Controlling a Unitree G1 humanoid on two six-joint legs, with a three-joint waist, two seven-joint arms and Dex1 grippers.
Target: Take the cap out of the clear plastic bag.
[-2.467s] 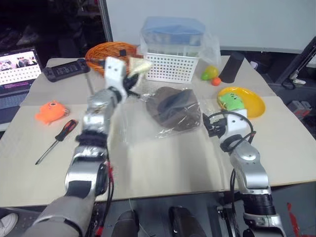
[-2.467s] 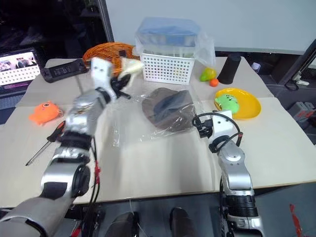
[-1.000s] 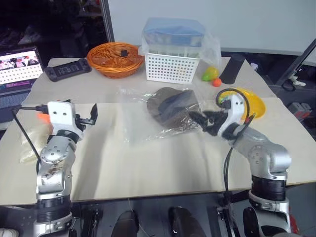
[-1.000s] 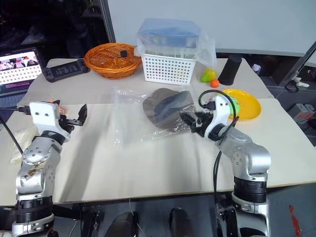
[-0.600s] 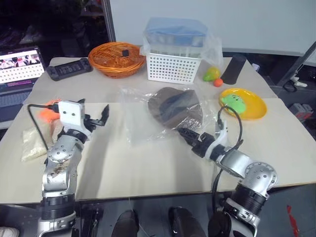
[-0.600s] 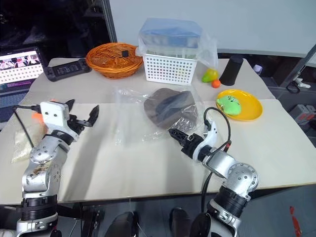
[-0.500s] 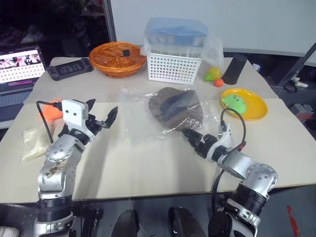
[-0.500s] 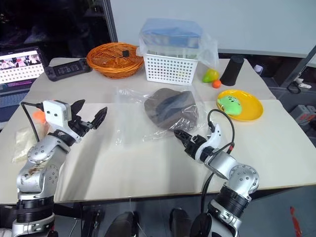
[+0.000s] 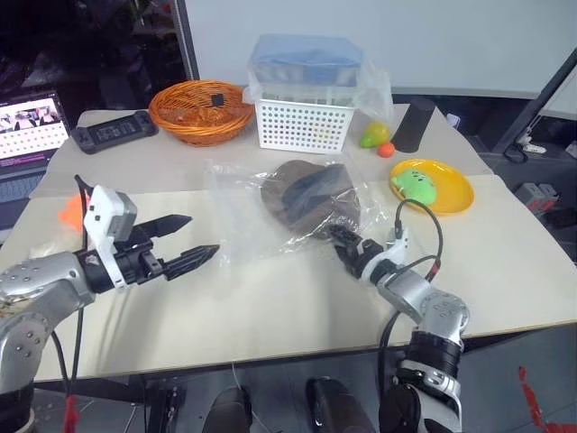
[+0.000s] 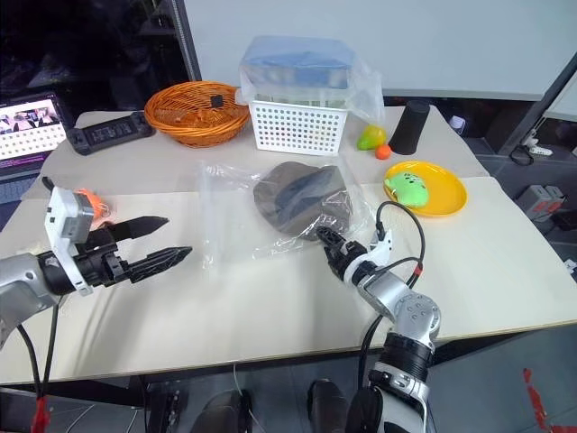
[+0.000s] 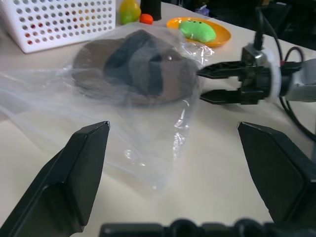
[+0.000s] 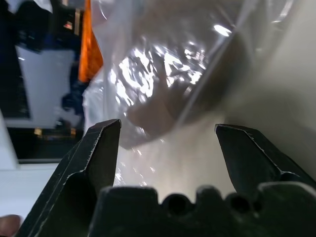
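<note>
Brown cap [image 9: 306,197], soft and limp, inside slippery crinkly bag [image 9: 261,212] at centre; best pinched at brim. Left gripper [image 9: 183,241] and right gripper [image 9: 340,240] both spread, empty.

This looks like a robotics lab or test room — a cream work table [image 9: 270,307] set out with unrelated props. Behind the white perforated basket [image 9: 302,124] stands a plain pale wall panel; to its left sit an orange wicker basket [image 9: 200,108], a handheld game console [image 9: 111,133] and, at the table's edge, a running laptop [image 9: 29,135] — dark, cluttered shelving rises beyond them.
</note>
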